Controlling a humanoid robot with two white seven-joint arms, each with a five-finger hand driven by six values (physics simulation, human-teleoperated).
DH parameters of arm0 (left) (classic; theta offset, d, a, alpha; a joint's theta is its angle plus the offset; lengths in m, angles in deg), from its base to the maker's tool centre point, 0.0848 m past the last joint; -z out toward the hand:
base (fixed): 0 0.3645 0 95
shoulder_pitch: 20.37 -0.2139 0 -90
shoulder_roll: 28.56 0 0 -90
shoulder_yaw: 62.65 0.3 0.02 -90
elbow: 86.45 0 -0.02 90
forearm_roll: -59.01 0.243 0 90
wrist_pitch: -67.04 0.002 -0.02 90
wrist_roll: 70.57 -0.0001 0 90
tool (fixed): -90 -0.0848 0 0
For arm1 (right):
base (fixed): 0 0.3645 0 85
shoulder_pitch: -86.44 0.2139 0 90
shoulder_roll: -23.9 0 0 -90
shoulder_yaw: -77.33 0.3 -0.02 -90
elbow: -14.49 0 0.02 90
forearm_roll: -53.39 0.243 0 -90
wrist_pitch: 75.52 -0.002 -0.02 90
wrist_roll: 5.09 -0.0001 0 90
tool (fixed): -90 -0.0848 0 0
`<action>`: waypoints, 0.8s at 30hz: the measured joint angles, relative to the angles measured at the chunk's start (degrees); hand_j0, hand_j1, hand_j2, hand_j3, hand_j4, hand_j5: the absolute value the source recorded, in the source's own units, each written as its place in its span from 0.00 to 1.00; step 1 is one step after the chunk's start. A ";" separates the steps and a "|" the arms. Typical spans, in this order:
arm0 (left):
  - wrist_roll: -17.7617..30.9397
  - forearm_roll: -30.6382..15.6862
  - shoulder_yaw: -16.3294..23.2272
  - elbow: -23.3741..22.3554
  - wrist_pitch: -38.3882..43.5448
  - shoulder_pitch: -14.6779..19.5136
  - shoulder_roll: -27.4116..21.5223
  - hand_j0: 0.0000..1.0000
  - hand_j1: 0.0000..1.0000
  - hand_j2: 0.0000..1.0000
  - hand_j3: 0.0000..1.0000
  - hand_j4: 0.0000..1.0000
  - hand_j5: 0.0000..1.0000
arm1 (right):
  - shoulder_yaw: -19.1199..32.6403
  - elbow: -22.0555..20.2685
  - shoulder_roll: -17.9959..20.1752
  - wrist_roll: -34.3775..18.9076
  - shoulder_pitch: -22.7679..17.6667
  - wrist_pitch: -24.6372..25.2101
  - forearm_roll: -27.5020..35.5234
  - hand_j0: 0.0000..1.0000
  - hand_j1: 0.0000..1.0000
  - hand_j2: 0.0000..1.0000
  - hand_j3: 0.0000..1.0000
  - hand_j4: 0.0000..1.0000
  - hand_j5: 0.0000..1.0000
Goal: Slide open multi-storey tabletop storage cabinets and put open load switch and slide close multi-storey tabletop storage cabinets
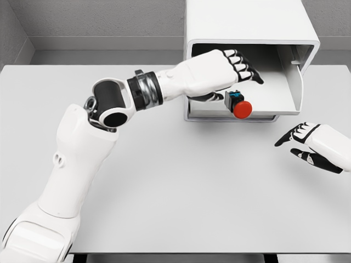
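The white tabletop cabinet [249,22] stands at the back of the table, its lower drawer [274,96] pulled out toward me. My left hand [233,74] reaches over the drawer with its four fingers [248,68] stretched out and the thumb [208,97] below. The load switch [237,103], a black body with a red round button, sits just right of the thumb at the drawer's front lip. No finger wraps around it; I cannot tell whether the thumb touches it. My right hand [307,145] hovers open over the table, right of the drawer.
The white table [181,186] spans the view, with its front edge near the bottom. The drawer's right wall [299,82] juts forward just above the right hand. Grey walls stand behind the cabinet.
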 measured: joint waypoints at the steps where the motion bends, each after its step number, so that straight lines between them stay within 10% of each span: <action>1: 0.00 0.01 -0.09 0.60 0.00 -0.09 0.00 0.90 0.90 0.90 0.90 0.90 0.90 | -0.01 -0.01 -0.01 0.00 0.09 0.00 0.01 0.59 0.59 0.59 0.59 0.59 0.59; 16: 0.01 -0.87 -1.61 10.96 -0.03 -7.47 0.00 1.00 1.00 1.00 1.00 1.00 1.00 | -2.04 -0.02 -0.41 0.40 0.88 0.00 0.06 0.61 0.61 0.61 0.61 0.61 0.61; 24: 0.00 -16.76 -3.95 13.69 0.03 -7.82 -3.63 1.00 1.00 1.00 1.00 1.00 1.00 | -6.05 -0.05 -1.52 0.23 7.29 0.02 0.21 0.61 0.61 0.61 0.61 0.61 0.61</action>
